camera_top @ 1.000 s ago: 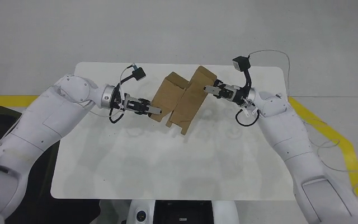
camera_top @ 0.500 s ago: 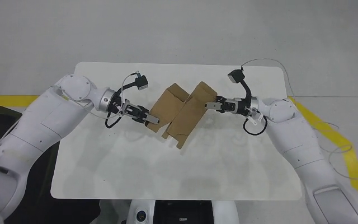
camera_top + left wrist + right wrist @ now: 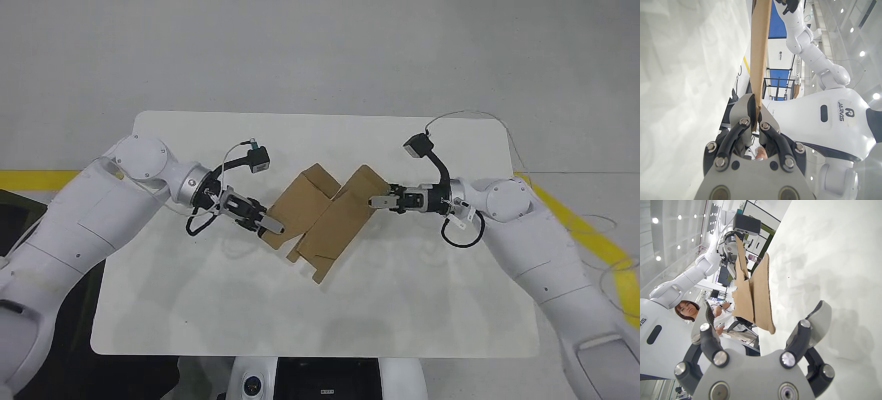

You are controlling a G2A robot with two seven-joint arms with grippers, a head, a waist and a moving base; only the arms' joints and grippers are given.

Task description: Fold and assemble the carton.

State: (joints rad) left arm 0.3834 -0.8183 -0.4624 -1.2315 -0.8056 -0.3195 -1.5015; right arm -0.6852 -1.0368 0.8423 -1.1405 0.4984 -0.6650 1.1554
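Cardboard carton, creased and angular, pinched in left tool.

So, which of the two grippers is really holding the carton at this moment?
The left gripper: it is shut on the edge of the carton. The right gripper is wide open and clamps nothing.

The carton spans the middle of the table. The left gripper is clamped on its left end, and the right gripper is spread wide at its right corner, so both arms bar the middle band. Bare tabletop runs along the near edge and both far corners.
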